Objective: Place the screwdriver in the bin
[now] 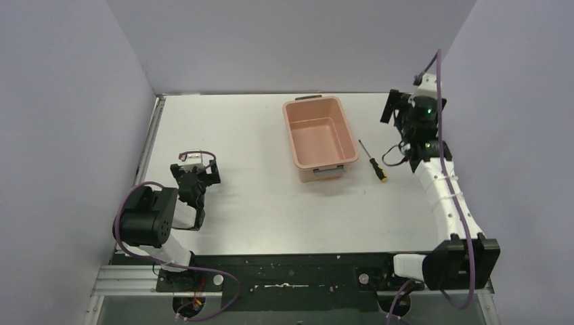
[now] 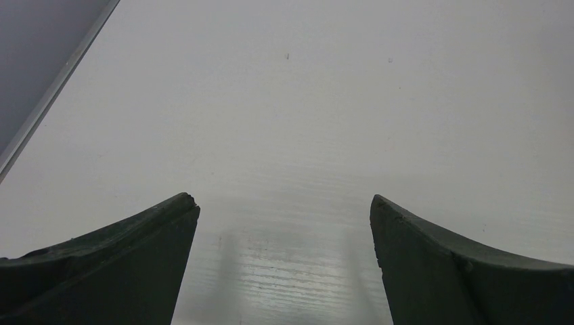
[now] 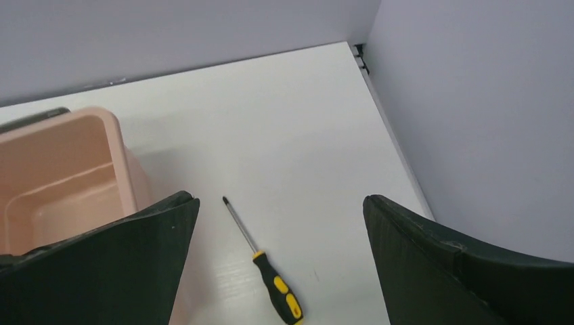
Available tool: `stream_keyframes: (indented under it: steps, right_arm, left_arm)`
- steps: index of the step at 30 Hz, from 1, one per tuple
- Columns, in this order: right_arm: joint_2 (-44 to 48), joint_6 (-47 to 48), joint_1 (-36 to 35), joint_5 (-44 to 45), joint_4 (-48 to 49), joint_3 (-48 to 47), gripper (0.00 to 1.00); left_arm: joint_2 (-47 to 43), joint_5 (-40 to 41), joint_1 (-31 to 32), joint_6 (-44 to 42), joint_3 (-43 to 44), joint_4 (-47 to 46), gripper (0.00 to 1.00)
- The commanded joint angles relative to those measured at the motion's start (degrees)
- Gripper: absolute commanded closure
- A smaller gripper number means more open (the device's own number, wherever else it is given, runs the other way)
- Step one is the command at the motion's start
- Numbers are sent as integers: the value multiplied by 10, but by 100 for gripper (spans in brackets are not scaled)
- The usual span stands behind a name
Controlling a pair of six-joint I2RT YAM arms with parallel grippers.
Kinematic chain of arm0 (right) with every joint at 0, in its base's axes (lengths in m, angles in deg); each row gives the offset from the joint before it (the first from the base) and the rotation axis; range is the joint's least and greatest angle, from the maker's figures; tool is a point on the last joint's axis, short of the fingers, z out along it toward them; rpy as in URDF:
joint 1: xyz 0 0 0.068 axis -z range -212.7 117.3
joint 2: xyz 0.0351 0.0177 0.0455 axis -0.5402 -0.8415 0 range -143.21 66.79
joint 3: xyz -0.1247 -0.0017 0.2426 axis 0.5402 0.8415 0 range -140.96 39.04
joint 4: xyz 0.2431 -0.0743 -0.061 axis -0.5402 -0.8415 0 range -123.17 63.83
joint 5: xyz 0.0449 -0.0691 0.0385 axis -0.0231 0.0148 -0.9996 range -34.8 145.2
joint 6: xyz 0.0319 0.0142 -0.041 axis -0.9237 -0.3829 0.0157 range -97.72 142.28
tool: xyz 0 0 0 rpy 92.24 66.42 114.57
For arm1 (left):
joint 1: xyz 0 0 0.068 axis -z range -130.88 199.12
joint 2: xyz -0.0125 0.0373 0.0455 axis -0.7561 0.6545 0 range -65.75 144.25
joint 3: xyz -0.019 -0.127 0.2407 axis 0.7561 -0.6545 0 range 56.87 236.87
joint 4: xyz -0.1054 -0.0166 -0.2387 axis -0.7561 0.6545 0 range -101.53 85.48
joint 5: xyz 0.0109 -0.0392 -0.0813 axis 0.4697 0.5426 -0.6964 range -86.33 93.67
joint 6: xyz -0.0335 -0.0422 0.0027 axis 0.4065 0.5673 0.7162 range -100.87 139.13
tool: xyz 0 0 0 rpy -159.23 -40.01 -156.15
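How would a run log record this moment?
screwdriver: on table beside bin | bin: empty | right claw: open, near screwdriver | left claw: open, holding nothing

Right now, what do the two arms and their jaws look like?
Both the left arm and right arm have black joint housings, white links and a looping purple cable. A green light glows on the right wrist. The jaws are dark, curved, tapering wedges.

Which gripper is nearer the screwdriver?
The right gripper, fingers open, hovers by the screwdriver lying beside the bin; the left gripper sits far across the table.
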Motion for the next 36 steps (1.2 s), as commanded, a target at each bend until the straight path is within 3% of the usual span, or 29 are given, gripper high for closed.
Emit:
stream_keyframes:
  steps: [1, 5, 8, 12, 19, 21, 23, 28, 31, 36]
  right_arm:
    - [-130, 34, 53, -139, -222, -191, 0]
    - [-260, 68, 69, -208, -345, -333, 2]
    - [-335, 96, 70, -234, -388, -369, 7]
    - [-405, 116, 68, -236, -384, -333, 13]
    - [-451, 121, 54, -175, -293, -230, 21]
    - [-471, 127, 51, -160, -289, -225, 29]
    - [-489, 129, 47, -150, -294, -225, 43]
    - [-482, 124, 43, -140, -314, -227, 100]
    - [-456, 113, 43, -144, -341, -264, 100]
    - [-445, 43, 43, -95, -472, -410, 100]
  left_arm:
    - [-8, -10, -3, -4, 4, -16, 3]
    - [-7, -9, -3, -4, 5, -16, 3]
    - [-7, -10, -3, -4, 4, -16, 3]
    - [-8, -10, -3, -4, 4, -16, 3]
    - [-7, -10, -3, -4, 4, -16, 3]
    - [-7, -10, -3, -4, 4, -17, 3]
    - [-8, -10, -3, -4, 4, -16, 3]
    - [-8, -10, -3, -4, 4, -17, 3]
    - [-7, -10, -4, -4, 4, -16, 3]
    - [-8, -10, -3, -4, 4, -16, 3]
